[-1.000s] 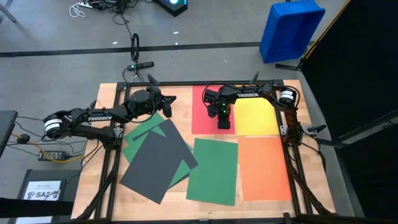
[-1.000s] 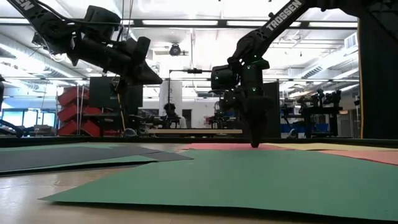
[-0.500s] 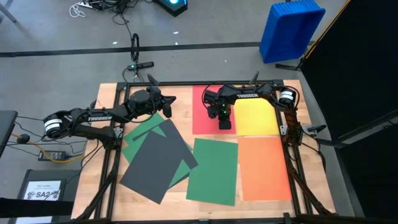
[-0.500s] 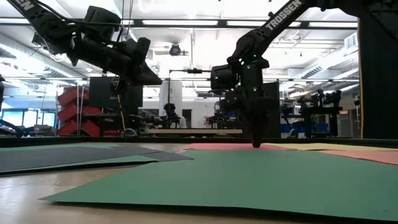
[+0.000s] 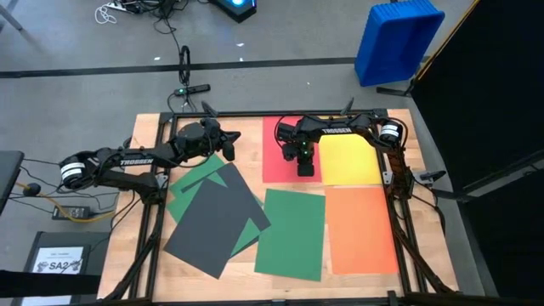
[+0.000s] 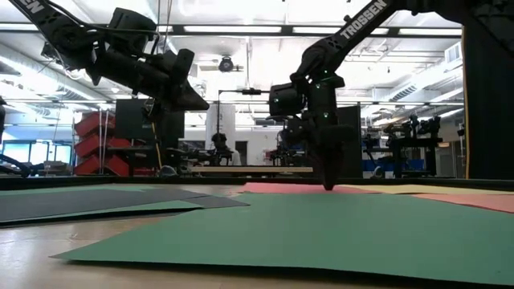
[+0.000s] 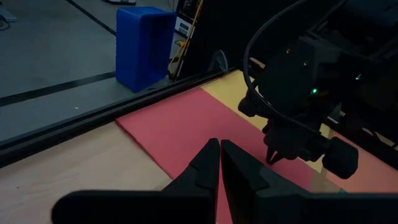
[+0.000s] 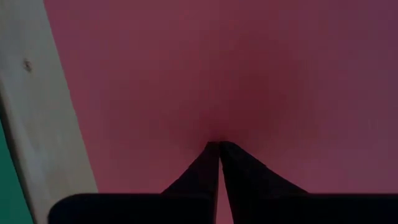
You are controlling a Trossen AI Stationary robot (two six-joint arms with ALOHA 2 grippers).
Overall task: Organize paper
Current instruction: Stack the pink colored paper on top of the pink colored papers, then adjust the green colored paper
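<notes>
High view: the table [image 5: 212,285] is ringed by a dark frame [image 5: 255,114], and coloured sheets cover most of it. A red sheet [image 5: 278,161] lies at the far middle, with a yellow sheet [image 5: 350,161] just beside it on the right and overlapping its edge. An orange sheet [image 5: 361,229] lies nearer, its side along the right frame rail. A green sheet [image 5: 291,234] sits in the middle, apart from the red one by a strip of bare wood. To the left a dark grey sheet [image 5: 212,225] lies skewed over another green sheet [image 5: 197,177]. Bare wood shows along the near edge and at the left corners.

The right gripper [image 5: 305,169] points straight down with its fingers pressed together, holding nothing; their tips touch the red sheet near its near edge, close to the yellow one. Its wrist view shows the shut tips [image 8: 219,146] on red paper, with wood and a green corner to one side.

The left gripper [image 5: 229,151] hangs above the table's far left, fingers shut and empty, clear of every sheet, aimed toward the red one.
</notes>
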